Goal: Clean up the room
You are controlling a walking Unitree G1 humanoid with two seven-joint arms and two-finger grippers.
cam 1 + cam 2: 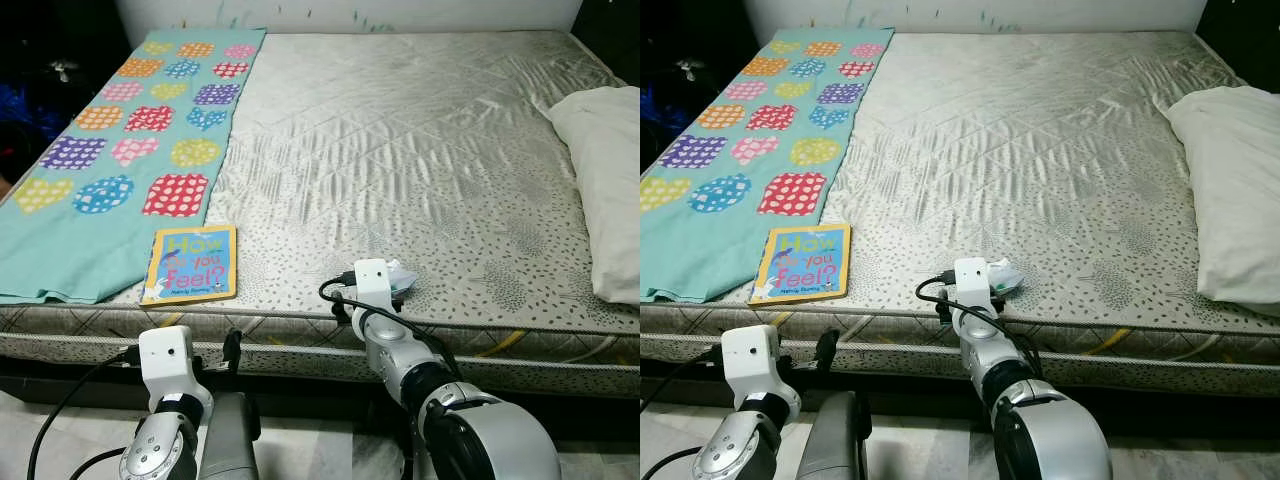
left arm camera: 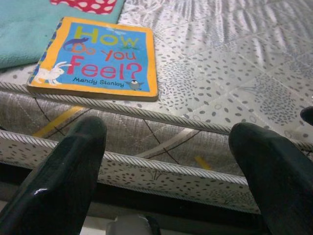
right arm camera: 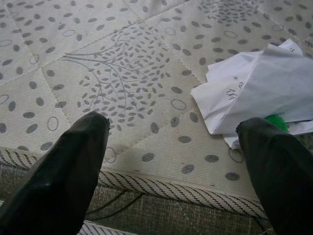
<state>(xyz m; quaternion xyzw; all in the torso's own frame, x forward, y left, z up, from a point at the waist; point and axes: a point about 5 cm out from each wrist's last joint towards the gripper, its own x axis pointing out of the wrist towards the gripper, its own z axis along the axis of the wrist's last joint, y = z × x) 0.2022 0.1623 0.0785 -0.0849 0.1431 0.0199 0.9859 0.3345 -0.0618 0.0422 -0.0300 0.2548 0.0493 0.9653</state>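
Right gripper (image 3: 171, 134), fingers spread, hangs over the mattress (image 1: 400, 150) edge beside a paper (image 3: 254, 93) at 1 o'clock; left gripper (image 2: 168, 142), also spread, faces a book (image 2: 98, 58) at 11 o'clock.

The quilted mattress (image 1: 400, 160) is pale grey-beige, printed with grey ovals, rings and leafy trees; the teal cotton blanket (image 1: 60, 240) carries polka-dotted shapes in red, pink, purple, orange, yellow and blue; the orange-bordered blue board book (image 1: 190, 263) shows multicoloured lettering; the plain white pillow (image 1: 610, 170); the crumpled white paper (image 3: 254, 88) hides something green.
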